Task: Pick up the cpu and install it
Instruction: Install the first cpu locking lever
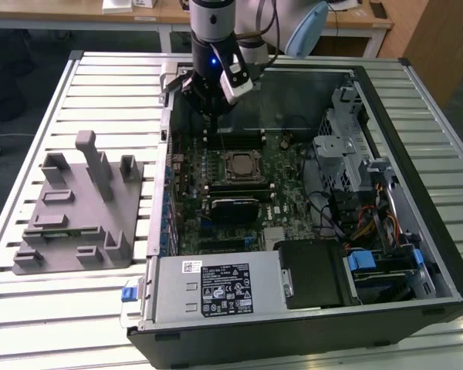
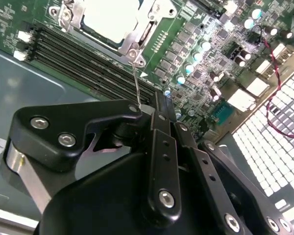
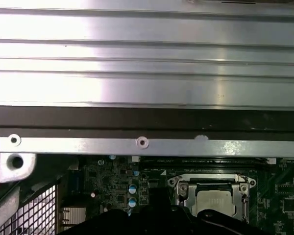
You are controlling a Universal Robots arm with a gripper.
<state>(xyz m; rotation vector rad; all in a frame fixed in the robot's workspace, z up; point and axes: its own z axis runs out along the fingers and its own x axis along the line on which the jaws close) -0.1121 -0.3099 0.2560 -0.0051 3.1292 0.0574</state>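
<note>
Gripper (image 1: 207,99) hangs over the computer case's (image 1: 417,154) far side; its fingers grip nothing. Both wrist views show the cpu (image 2: 110,17) sitting in its socket (image 3: 211,198).

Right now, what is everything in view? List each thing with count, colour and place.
computer case: one, black, open on the slatted table, toward the exterior view's right.
motherboard: one, green, flat inside the case.
cpu: one, pale silver top, seated in the socket frame on the motherboard; also in both wrist views.
memory slots: a row, black, beside the socket.
power supply: one, grey with labels, at the case's near edge.
tray: one, grey with upright blocks, on the table toward the exterior view's left.
table: one, silver slats.
gripper: one, black, above the case's far edge, holding nothing that I can see.
</note>
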